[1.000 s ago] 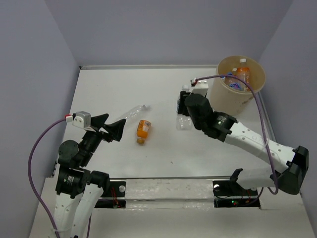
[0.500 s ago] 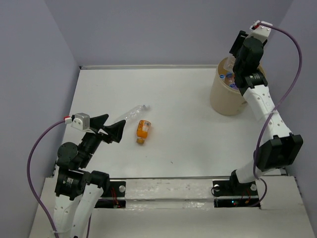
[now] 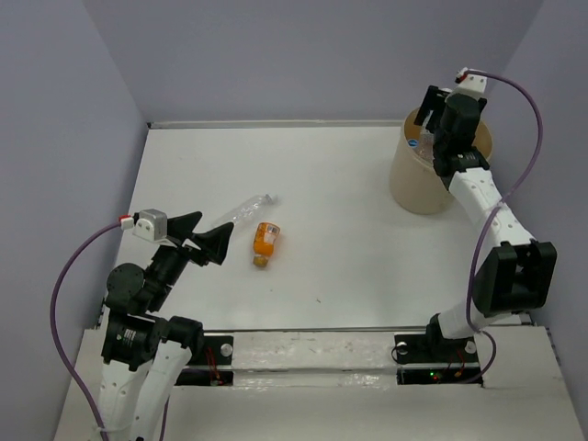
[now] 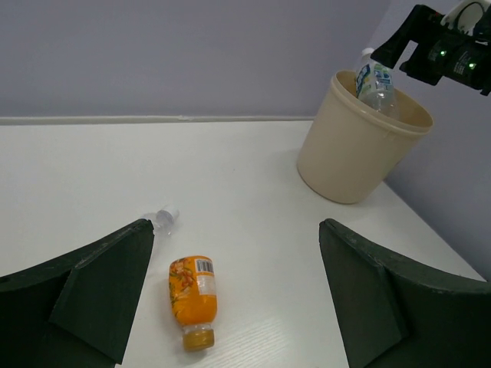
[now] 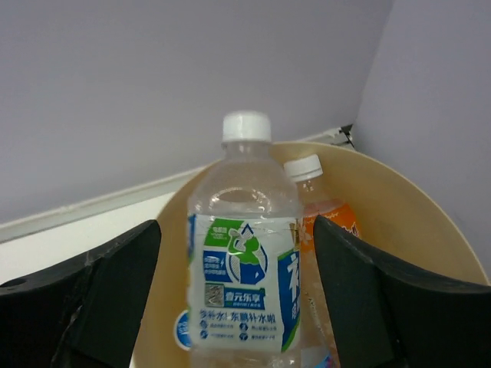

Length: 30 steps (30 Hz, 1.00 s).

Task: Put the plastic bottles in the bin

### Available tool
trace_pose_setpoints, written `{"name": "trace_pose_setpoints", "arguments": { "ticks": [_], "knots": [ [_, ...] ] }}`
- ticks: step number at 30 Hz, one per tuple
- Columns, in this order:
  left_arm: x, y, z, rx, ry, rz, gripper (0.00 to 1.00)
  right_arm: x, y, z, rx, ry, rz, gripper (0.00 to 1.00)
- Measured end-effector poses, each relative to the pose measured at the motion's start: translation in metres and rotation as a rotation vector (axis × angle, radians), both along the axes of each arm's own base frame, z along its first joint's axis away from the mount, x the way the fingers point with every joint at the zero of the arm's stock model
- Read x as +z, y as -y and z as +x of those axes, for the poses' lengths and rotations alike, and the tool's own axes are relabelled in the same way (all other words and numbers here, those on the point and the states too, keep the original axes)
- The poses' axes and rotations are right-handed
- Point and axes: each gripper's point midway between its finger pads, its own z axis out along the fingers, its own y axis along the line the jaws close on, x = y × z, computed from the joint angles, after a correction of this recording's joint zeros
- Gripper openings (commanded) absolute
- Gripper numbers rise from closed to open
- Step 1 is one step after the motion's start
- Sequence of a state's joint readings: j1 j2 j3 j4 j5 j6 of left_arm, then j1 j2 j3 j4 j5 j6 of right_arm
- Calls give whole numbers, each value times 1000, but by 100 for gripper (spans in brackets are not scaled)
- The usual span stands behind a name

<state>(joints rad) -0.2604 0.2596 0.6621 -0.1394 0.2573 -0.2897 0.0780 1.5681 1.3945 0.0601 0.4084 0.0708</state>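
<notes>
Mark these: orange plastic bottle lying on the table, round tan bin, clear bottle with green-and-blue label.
Orange plastic bottle point(image 3: 266, 237): top external view, on its orange body.
Round tan bin point(image 4: 345, 165): left wrist view, on its outer wall.
Clear bottle with green-and-blue label point(image 5: 244, 285): right wrist view, on the label.

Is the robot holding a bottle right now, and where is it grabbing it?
Nothing is held. The right gripper is open over the bin, with a gap on each side of the green-labelled bottle. The left gripper is open and empty.

The near bottle point(image 3: 265, 239) lies beside the far bottle point(image 3: 243, 209), both well left of the bin point(image 3: 413, 188).
</notes>
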Motion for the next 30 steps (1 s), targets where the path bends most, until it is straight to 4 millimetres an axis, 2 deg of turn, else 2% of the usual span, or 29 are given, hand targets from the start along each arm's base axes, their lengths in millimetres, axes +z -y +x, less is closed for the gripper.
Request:
{"name": "trace_pose_setpoints", "arguments": {
  "ticks": [3,7,10,12,14,16,18,20,23,27,30],
  "knots": [
    [0,0,0,2,0,0,99,34,-3,-16,18,78,29,94],
    [0,-1,0,5,-1,-1,99,84,-13,-49,43,202,76,95],
    [0,-1,1,8,0,-1,99,97,-40,-69,108,245,129,95],
    [0,-2,1,11,-1,-1,99,88,-80,-80,201,231,170,95],
    [0,-2,1,15,-1,-2,99,66,-136,-92,334,175,209,95],
    [0,-3,2,19,-1,-2,99,33,-194,-109,462,96,250,95],
    [0,-3,2,23,-2,-3,99,-26,-260,-141,600,-51,289,95],
    [0,-3,2,23,-2,-3,99,-73,-300,-164,666,-166,316,96],
    [-1,-3,3,22,-5,-2,99,-137,-343,-189,712,-321,324,97],
    [-1,-3,4,22,-9,-1,99,-195,-391,-206,744,-453,337,99],
    [-1,-3,4,23,-9,-1,99,-222,-418,-214,766,-516,366,99]
  ]
}}
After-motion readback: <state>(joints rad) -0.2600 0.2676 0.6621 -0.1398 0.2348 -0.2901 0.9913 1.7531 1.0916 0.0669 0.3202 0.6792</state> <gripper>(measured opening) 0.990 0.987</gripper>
